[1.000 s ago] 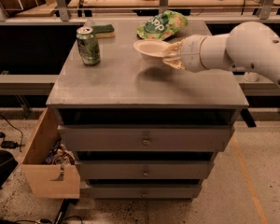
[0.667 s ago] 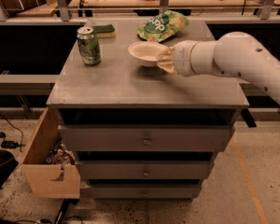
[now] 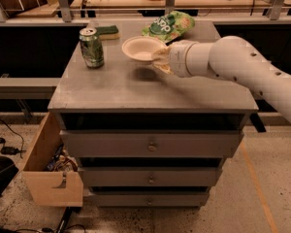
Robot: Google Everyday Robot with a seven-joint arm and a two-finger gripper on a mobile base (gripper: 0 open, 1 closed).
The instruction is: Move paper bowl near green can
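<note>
Most of the job looks done from where I sit, though not all of it. My tool is clamped on the right-hand rim of the paper bowl and holds it off the surface. A shadow lies on the grey top just under the bowl, so I judge it is in the air, not resting. The arm reaches in from the right side of the view, about level with the bowl.

The green can stands upright towards the back left of the surface. The bowl hangs near it, to its right in the view, with a clear gap between the 2; they are not touching. Behind the bowl lies a green snack bag, and behind the can a green sponge. Neither sits between bowl and can.

What is left, as I read it: close the gap a little more if I want it tighter, lower the bowl flat onto the surface beside the can, open the tool and draw back. 1 risk I see is the rim clipping the can and tipping it, so I would ease the last stretch.
</note>
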